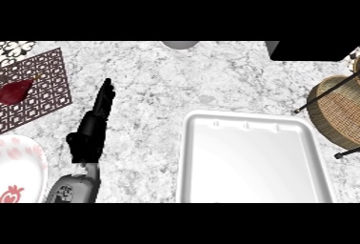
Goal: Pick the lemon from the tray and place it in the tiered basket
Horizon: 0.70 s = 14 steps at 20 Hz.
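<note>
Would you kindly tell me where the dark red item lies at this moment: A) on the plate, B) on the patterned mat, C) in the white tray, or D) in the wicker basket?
B: the dark red item rests on the patterned mat at the upper left, well apart from the white tray.
</note>
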{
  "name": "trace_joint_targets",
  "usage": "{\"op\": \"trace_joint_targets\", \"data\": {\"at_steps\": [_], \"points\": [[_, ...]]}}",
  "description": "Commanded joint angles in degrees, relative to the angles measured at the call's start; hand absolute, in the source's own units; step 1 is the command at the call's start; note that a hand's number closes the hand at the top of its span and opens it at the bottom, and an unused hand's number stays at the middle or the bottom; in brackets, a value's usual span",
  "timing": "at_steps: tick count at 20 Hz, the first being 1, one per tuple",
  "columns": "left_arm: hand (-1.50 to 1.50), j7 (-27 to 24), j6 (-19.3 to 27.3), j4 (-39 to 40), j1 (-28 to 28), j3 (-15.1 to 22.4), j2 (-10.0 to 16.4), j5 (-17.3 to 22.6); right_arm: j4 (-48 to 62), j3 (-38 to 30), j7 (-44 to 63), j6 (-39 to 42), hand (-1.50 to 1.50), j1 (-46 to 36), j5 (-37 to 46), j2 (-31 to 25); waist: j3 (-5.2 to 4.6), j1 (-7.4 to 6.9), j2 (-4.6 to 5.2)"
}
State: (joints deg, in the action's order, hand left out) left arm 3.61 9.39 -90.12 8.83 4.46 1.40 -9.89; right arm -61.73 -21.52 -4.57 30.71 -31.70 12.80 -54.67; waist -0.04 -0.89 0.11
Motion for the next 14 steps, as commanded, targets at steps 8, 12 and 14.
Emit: {"op": "trace_joint_targets", "data": {"at_steps": [8, 12, 14], "points": [[0.00, -2.80, -0.13, 2.52, -0.14, -0.60, 0.23, -0.15, 25.39, -14.20, 2.03, 1.04, -1.50, -4.51, -6.09, -10.45, 0.16, -0.12, 0.58], [0.00, 0.10, -0.87, -0.15, 0.58, -1.78, 0.93, 1.52, 34.65, -19.23, -2.71, 8.00, -1.50, -0.38, -9.01, -17.07, 0.35, 0.75, 0.39], [0.00, -1.26, 0.97, 0.47, -0.77, -0.03, -0.55, -0.59, 38.47, -20.84, -6.45, 9.67, -1.50, 2.26, -9.29, -18.82, 0.44, 0.98, 0.47]]}}
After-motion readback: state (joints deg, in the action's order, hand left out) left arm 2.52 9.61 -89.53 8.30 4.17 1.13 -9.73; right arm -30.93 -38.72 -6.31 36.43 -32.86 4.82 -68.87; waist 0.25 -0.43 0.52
